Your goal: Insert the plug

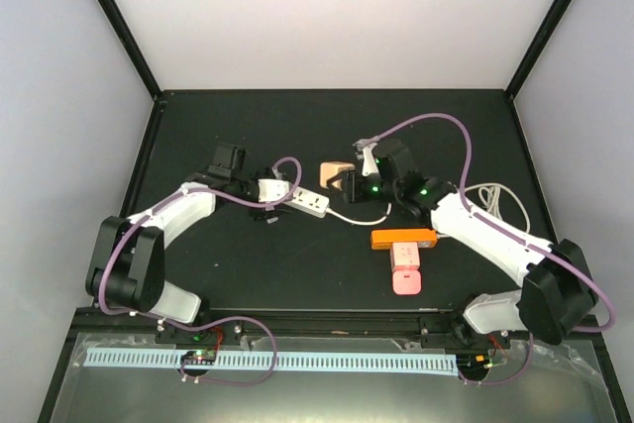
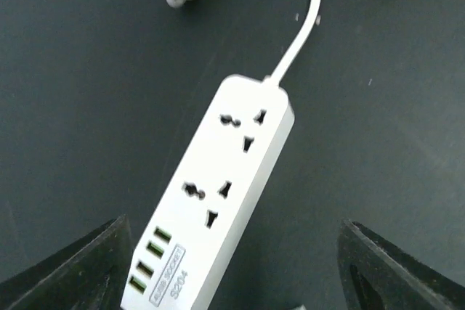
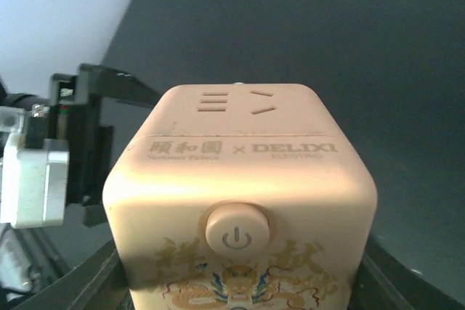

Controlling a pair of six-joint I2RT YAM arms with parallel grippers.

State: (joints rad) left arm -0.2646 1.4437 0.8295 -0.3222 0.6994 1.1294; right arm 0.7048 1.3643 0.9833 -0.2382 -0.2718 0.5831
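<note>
So the right end effector (image 1: 349, 183) grips the peach cube plug (image 3: 240, 194) mid-desk (image 1: 198, 274), toward the far edge; the left end effector (image 2: 232, 274) gapes wide around the white power strip (image 2: 221, 194). I'd pin the strip, then push in square.

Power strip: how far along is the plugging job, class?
Done: the right gripper holds the peach cube. In hand: the open left gripper straddles the end of the power strip. Left: both sockets are empty, cube and strip apart, so plugging remains.
</note>
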